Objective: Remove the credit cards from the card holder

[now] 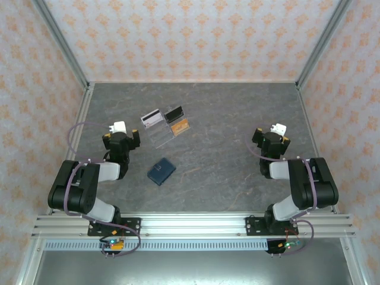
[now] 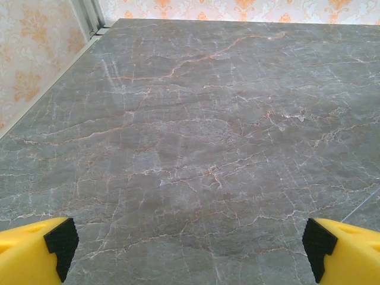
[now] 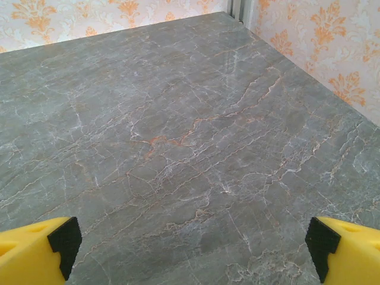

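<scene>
The card holder point(image 1: 161, 171), a small dark navy wallet, lies folded shut on the grey marble table between the two arms, nearer the left one. The credit cards are in the clear stand behind it. My left gripper point(image 1: 121, 138) hovers up and to the left of the wallet, open, with nothing between its yellow fingers point(image 2: 35, 255). Far to the wallet's right, my right gripper point(image 1: 271, 139) also stands open and empty, its fingers point(image 3: 350, 252) spread wide over bare table.
A clear acrylic tiered stand point(image 1: 165, 125) holding a few cards sits behind the wallet, towards the back. Patterned walls with metal posts point(image 1: 71, 59) close in the table on the left, back and right.
</scene>
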### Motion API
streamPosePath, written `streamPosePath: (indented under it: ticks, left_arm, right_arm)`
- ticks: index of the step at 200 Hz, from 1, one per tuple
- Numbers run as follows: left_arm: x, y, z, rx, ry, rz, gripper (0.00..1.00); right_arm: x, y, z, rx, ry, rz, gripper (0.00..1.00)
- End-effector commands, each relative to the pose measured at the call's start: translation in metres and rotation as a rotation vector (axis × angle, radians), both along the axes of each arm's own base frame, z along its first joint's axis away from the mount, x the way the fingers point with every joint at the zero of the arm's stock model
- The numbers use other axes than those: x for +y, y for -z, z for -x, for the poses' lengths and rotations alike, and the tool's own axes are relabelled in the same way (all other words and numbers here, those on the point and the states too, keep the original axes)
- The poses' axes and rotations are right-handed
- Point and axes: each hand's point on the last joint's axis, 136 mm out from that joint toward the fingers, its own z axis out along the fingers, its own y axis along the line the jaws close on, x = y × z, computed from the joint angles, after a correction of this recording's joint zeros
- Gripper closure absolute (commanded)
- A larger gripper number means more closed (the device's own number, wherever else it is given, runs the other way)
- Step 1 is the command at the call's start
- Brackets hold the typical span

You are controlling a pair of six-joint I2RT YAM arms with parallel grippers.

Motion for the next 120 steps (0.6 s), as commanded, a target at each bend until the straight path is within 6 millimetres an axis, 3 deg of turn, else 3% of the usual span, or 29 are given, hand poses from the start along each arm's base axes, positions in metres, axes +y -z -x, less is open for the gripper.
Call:
streamPosePath:
  ticks: [1, 120]
  left_arm:
    - [-0.0022, -0.0081, -0.0077, -0.018, 0.011, -0.017, 0.0]
    - [-0.0024, -0.0082, -0.008, -0.018, 0.012, -0.016, 0.0]
  right_arm:
    - [-0.0001, -0.0068, -0.0068, -0.019, 0.001, -0.012, 0.01]
    - [-0.0002, -0.0059, -0.0073, -0.015, 0.0, -0.014, 0.01]
